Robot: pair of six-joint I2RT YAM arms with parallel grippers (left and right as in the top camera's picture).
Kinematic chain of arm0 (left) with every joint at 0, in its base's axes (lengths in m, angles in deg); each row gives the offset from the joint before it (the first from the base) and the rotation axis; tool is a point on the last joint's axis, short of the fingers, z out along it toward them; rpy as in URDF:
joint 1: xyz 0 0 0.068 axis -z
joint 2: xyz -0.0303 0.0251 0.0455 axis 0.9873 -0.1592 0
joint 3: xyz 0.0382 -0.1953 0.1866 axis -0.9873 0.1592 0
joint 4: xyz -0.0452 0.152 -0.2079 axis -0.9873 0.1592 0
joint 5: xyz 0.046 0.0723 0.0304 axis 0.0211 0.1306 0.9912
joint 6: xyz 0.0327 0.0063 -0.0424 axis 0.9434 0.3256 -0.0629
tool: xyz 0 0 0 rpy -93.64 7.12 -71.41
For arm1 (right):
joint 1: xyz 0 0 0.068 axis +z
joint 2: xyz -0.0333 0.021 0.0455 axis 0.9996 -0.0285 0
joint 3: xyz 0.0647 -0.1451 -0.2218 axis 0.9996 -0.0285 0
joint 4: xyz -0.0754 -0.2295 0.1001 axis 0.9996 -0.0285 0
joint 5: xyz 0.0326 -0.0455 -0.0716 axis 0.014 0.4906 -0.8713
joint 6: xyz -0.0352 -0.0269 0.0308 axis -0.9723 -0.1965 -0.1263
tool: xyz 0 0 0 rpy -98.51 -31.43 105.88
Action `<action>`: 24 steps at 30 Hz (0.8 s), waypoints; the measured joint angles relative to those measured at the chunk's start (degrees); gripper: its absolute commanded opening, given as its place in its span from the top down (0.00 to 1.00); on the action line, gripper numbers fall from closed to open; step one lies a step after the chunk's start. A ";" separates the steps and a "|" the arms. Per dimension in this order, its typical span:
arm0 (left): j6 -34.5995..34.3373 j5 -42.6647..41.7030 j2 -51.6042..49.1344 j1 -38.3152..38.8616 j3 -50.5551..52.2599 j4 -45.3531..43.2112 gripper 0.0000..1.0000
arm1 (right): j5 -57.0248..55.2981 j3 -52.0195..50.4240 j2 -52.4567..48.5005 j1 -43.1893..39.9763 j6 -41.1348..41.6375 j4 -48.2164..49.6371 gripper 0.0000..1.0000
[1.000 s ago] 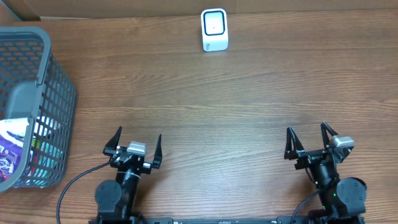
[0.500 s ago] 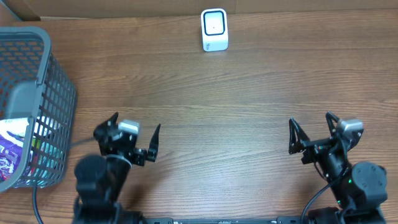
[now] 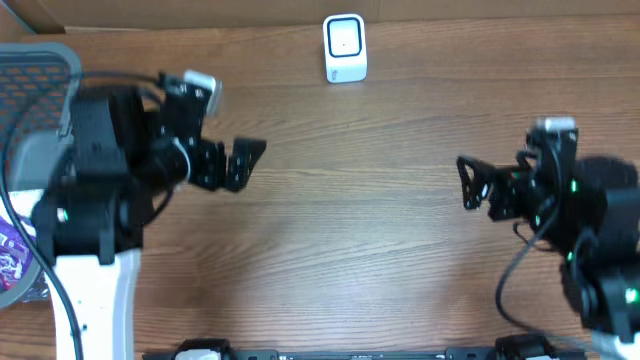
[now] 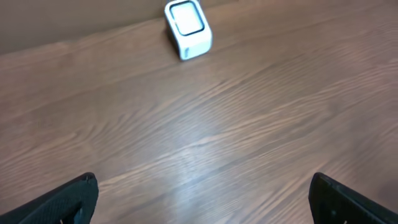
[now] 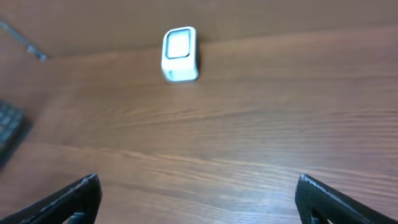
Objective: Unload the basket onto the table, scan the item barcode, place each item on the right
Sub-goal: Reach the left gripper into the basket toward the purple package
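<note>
Both grippers have their two fingers wide apart and hold nothing. The left gripper (image 4: 202, 186) and the right gripper (image 5: 198, 183) hang over bare wood, with only their dark fingertips (image 4: 74, 199) showing at the bottom corners of their own cameras.

A second ago both arms sat low at the near edge of the table. Now they have lifted and reached forward. The left arm now covers much of the grey basket (image 3: 40, 70), which was in plain sight before. The fingers were just as wide apart then.

The item (image 3: 12, 255), a purple and white packet, lies in the basket, behind the left gripper and off to its left. Its print is too small to read.

The white scanner (image 3: 344, 47) stands well ahead of both grippers, between the two from side to side. It has not moved. Its front has a pale window with a dark rim.

The table (image 3: 350, 230) is brown wood with long grain lines. A paler brown strip runs behind its far edge.
</note>
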 measured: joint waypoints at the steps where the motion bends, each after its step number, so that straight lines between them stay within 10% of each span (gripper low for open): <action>1: 0.00 -0.74 -1.53 0.00 -1.62 0.24 0.00 | 1.55 1.70 -1.86 0.00 0.04 -0.37 0.00; 11: -13.68 8.20 -11.85 -4.68 -11.19 1.40 0.00 | 10.84 4.04 -10.95 0.00 0.04 -0.37 0.00; 24: -37.22 28.13 -14.75 -37.90 -17.42 5.84 0.03 | 11.74 4.04 -11.54 0.00 0.02 -2.23 0.00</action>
